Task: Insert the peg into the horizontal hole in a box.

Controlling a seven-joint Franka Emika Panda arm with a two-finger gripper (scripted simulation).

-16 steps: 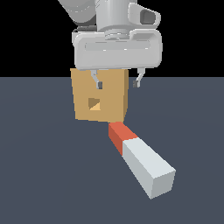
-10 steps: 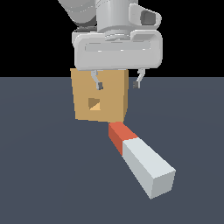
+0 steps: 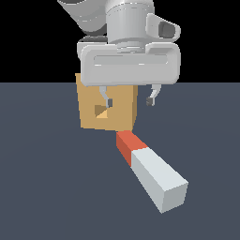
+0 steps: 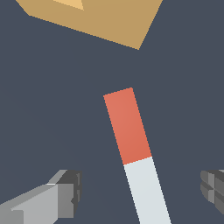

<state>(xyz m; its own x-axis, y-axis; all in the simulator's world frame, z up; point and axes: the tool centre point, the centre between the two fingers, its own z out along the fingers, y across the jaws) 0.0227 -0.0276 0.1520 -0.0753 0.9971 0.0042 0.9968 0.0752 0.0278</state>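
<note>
Little of the task looks done. The long square-section peg (image 3: 150,176), light grey with one red end, lies flat on the dark blue-grey desk (image 3: 42,187), untouched, and nothing sits in the small square hole (image 3: 100,111) in the face of the plain tan cube-like box (image 3: 91,119). The peg's red end points toward the box and stops just short of its lower edge, with a strip of bare desk between them in the wrist view; the grey end lies farther from the box.

The pale grey gripper (image 3: 129,101) hangs above the peg, on the near side of the box, with its fingers spread wide and nothing between them. In the wrist view the peg (image 4: 135,157) passes between the two fingertips (image 4: 65,192) without touching either.

Still to do, as I judge it: lower, close on the peg, lift it, line it up with the hole and push it in.

Count: one peg, one box, one hole, one gripper with two fingers.
</note>
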